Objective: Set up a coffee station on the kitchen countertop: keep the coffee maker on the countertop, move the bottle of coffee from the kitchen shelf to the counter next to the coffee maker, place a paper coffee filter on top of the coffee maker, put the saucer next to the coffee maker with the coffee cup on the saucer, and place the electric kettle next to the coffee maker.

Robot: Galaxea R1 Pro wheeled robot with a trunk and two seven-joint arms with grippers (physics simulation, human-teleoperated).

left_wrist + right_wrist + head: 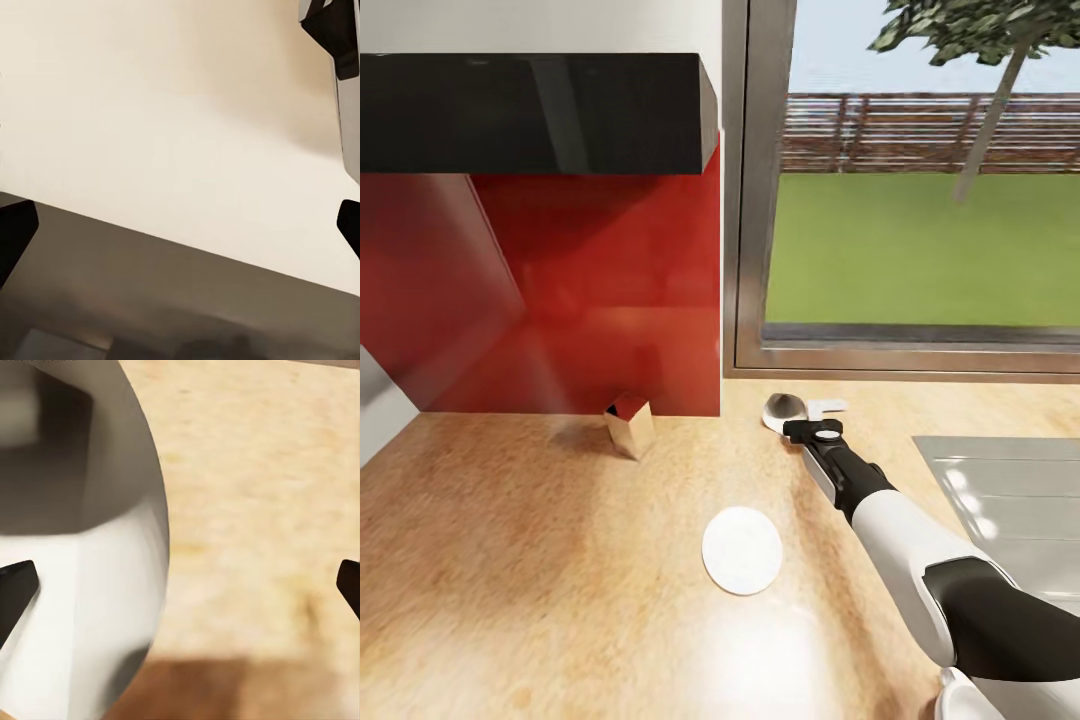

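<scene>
The white coffee cup point(783, 409) sits on the kitchen countertop point(540, 560) near the window sill. My right gripper point(802, 416) reaches it from the front right. In the right wrist view the cup point(82, 570) looms large beside one fingertip point(15, 589), and the right gripper point(180, 585) is open with bare counter across most of the gap. The round white saucer point(742, 550) lies flat closer to me, a short way from the cup. My left gripper point(180, 229) is open and holds nothing, facing a pale surface.
A small tan box point(630, 426) stands against the red backsplash point(590, 290). A black hood point(530, 110) hangs above it. A steel draining board point(1005, 490) lies at the right. A small white piece point(830, 406) lies just beyond the gripper.
</scene>
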